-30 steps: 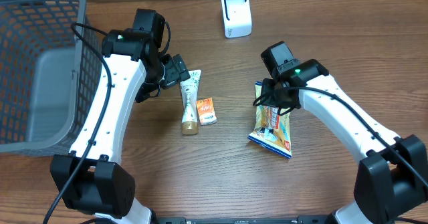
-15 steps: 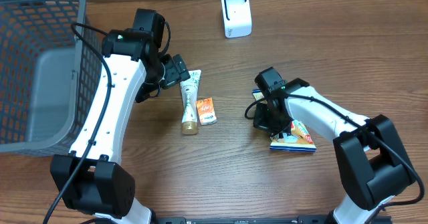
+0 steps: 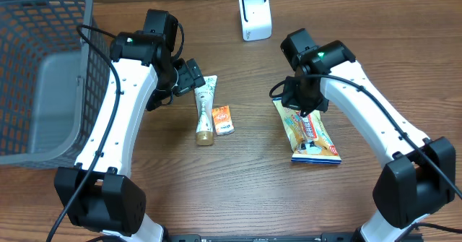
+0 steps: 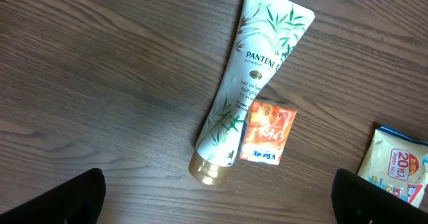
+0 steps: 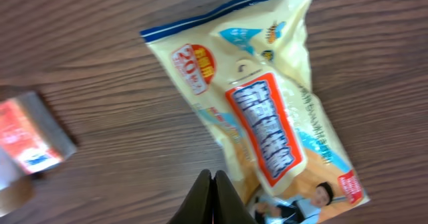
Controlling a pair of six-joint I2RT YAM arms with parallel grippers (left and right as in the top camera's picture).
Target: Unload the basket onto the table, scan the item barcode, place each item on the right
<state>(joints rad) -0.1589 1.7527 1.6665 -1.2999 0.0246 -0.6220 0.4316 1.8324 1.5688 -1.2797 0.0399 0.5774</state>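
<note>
Right gripper [image 5: 214, 184] is pinched shut at the far end of the yellow foil snack packet [image 3: 310, 130], right of centre. Left gripper [image 3: 189, 76] gapes empty. I'd lift an edge and face the barcode to the white boxy scanner [image 3: 255, 16].

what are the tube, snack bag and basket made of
Tube: likely soft plastic, glossy print, metallic gold cap. Snack bag: thin plastic film, shiny and wrinkled. Basket: probably hard grey plastic, matte, moulded mesh walls.
</note>
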